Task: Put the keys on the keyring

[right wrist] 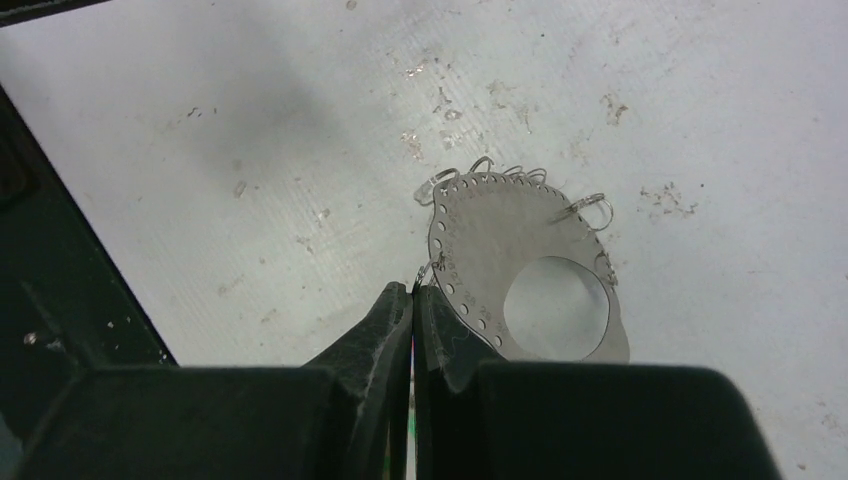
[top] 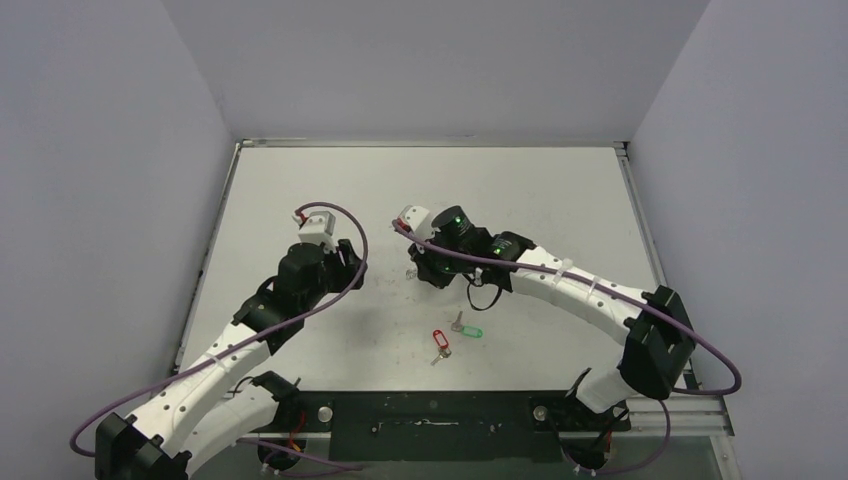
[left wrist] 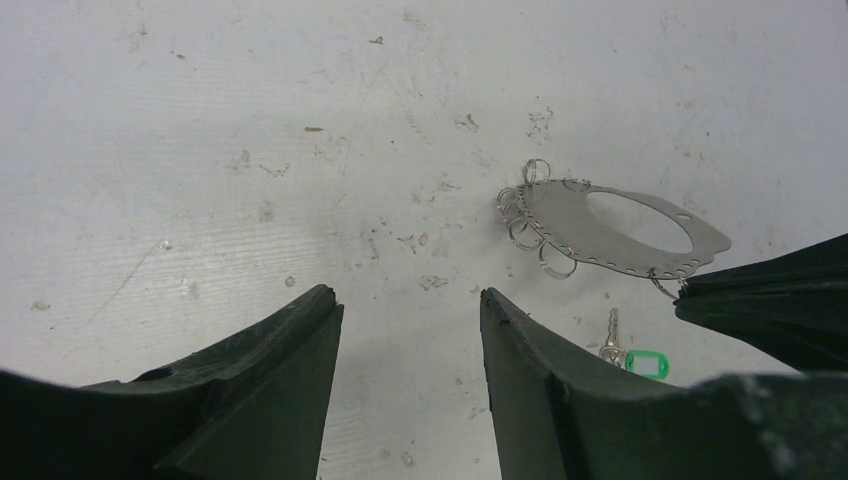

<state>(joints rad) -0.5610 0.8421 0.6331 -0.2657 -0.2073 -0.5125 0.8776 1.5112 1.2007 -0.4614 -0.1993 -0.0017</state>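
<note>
One key (left wrist: 612, 340) partly behind left hand (left wrist: 407, 294)

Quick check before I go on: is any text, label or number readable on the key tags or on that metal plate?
No text is readable in any view.
green tag: pale insert, no writing can be made out.
red tag: too small to tell.
metal keyring plate: only punched holes show; any marking is too fine to read.
</note>
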